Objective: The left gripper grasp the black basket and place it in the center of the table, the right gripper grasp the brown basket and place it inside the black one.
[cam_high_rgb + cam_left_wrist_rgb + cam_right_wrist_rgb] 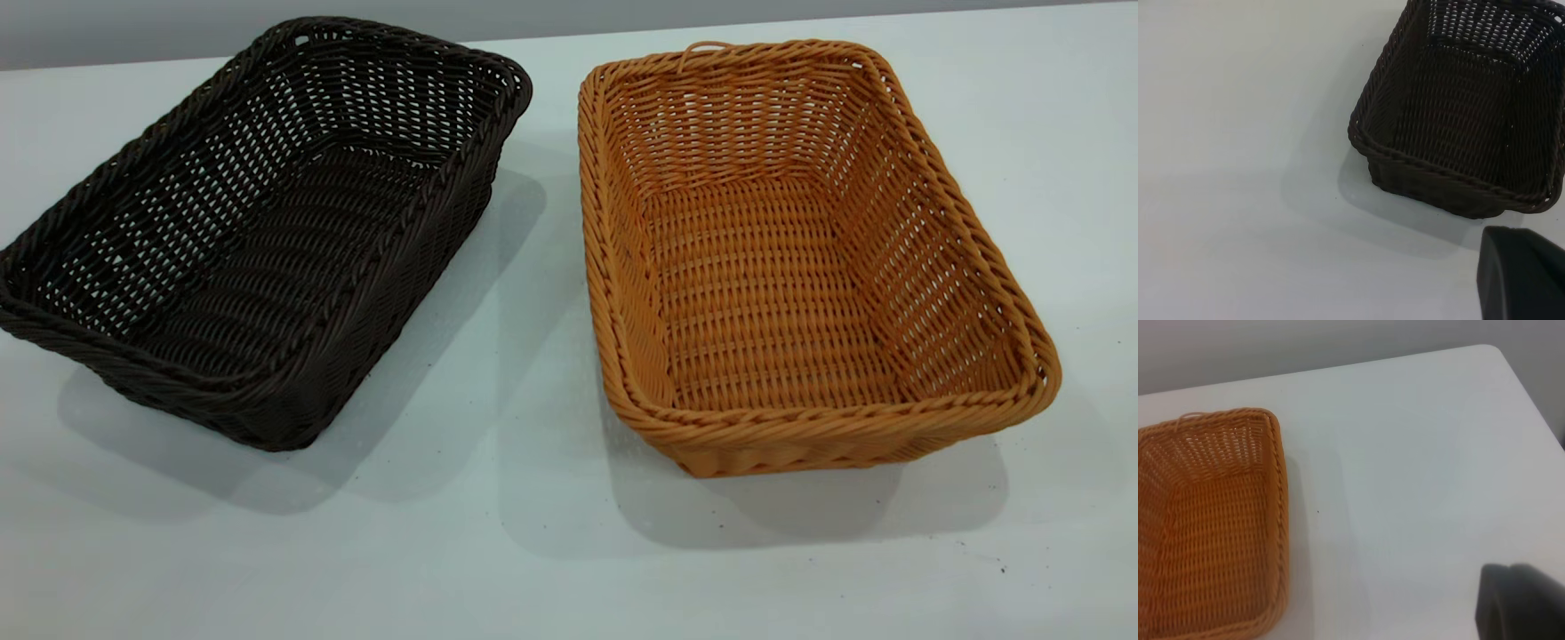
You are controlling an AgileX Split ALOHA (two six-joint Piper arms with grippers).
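Note:
The black basket [258, 231] stands empty on the white table [533, 533] at the left, turned at an angle. The brown basket [791, 258] stands empty at the right, its small loose loop at the far short end. The two baskets are apart. Neither arm shows in the exterior view. The left wrist view shows the black basket [1465, 107] some way off and only a black part of the left gripper [1521, 273] at the picture's edge. The right wrist view shows the brown basket [1208, 527] and a black part of the right gripper [1521, 603].
The table's far edge [569, 36] runs along a grey wall. In the right wrist view a rounded table corner [1498, 353] lies beyond the brown basket. Bare table lies in front of both baskets.

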